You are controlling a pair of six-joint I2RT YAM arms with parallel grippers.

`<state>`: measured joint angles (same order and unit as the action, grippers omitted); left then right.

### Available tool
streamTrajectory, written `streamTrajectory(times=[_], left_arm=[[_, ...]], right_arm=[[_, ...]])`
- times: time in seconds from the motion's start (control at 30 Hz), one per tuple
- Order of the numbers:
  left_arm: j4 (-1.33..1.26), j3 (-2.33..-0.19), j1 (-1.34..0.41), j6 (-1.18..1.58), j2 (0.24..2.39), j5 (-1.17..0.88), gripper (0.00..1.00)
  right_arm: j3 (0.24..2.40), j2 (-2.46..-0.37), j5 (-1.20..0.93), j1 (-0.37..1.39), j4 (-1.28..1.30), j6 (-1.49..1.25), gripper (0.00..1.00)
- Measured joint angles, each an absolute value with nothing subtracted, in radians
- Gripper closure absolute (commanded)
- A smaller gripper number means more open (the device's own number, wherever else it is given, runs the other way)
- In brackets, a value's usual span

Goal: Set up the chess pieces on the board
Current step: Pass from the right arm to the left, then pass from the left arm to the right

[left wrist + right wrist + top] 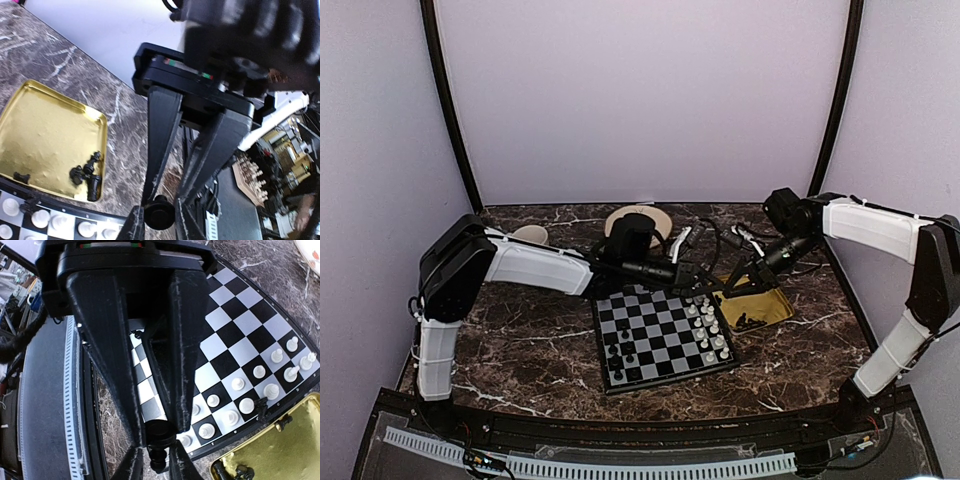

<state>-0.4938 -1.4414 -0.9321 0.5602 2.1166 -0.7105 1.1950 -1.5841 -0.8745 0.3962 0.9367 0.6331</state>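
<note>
Just past the far right corner of the board (pixel 655 330), between it and the yellow tray (pixel 772 306), my two grippers meet tip to tip. The left gripper (pixel 159 221) is shut on the round base of a black chess piece (pixel 160 212). The right gripper (pixel 154 467) stands slightly open around that piece's (pixel 160 434) thin upper part, with small gaps on both sides. In the top view the left gripper (pixel 708 285) and right gripper (pixel 722 287) almost touch. Several black pieces (pixel 617 355) stand on the board's left side. More lie in the tray (pixel 87 175).
White pieces (pixel 708 325) fill two columns on the board's right side. One black piece (pixel 261 407) lies on the board's rim beside the tray (pixel 280 440). A cream dish (pixel 658 214) and a small white cup (pixel 530 234) sit at the back.
</note>
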Motion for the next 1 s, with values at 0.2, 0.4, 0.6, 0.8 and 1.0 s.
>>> streamTrajectory(times=[0.2,0.4,0.6,0.8,1.0], left_arm=[[-0.616,-1.290,-0.915,0.619,2.054,-0.592,0.83],[-0.767,-1.154,-0.899,0.672,1.952,-0.449,0.83],[-0.886,-1.118,-0.900,0.711,1.924,-0.365,0.83],[-0.955,-1.109,-0.900,0.748,1.925,-0.323,0.83],[-0.985,-1.109,-0.902,0.771,1.930,-0.305,0.83]], right_arm=[[1.196,-1.570,-0.885,0.324,0.890,0.567,0.69],[1.235,-1.573,-1.000,0.218,0.773,0.368,0.59],[1.256,-1.688,-1.176,0.231,0.644,0.127,0.54],[1.256,-1.768,-1.271,0.305,0.543,-0.070,0.54],[1.248,-1.766,-1.332,0.352,0.415,-0.211,0.56]])
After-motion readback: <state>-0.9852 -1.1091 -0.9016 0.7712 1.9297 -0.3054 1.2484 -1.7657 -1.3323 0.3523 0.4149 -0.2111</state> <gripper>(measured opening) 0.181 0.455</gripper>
